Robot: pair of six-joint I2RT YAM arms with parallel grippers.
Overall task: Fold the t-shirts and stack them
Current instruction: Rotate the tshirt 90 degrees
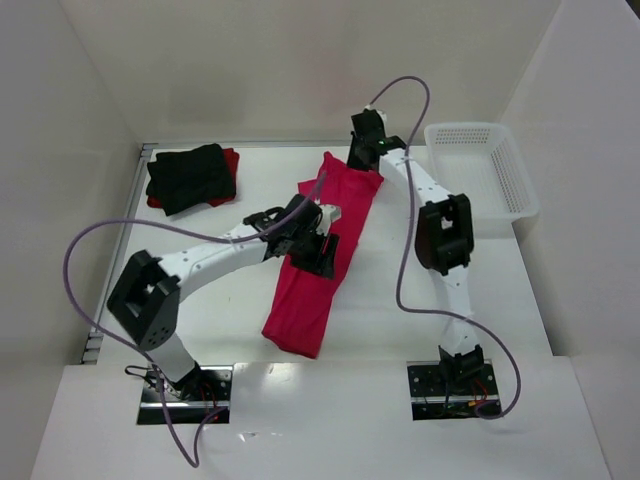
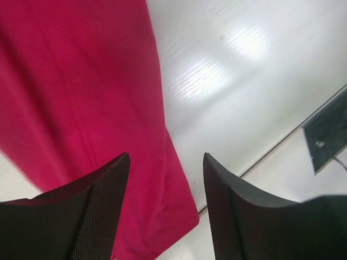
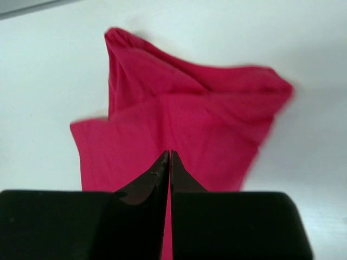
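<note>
Crimson-pink t-shirt point(image 1: 305, 300): you have it lying on the worktop point(image 1: 215, 320) as a long narrow strip. It runs on a slant from the far middle toward the near middle. Its near end is squared off, and its far end is wider and rumpled.
Left end effector point(image 2: 166, 162): spread, with nothing between its fingers. It hangs over the middle of the strip. In its wrist view you look down past the fingers at the strip's long edge and the bare worktop beside it.
Right end effector point(image 3: 171, 156): pressed together, the two fingers meeting tip to tip. It sits at the strip's far end with its tips over the cloth. You cannot tell whether any cloth is caught between them.
Black t-shirt point(image 1: 190, 178): folded to a compact block at the far left corner, well apart from the strip.
Darker red t-shirt point(image 1: 232, 160): under the black one, with only its edges showing at the far right corner and the near left side of that block.
White basket point(image 1: 465, 128): at the far right of the worktop, apart from all three shirts.
</note>
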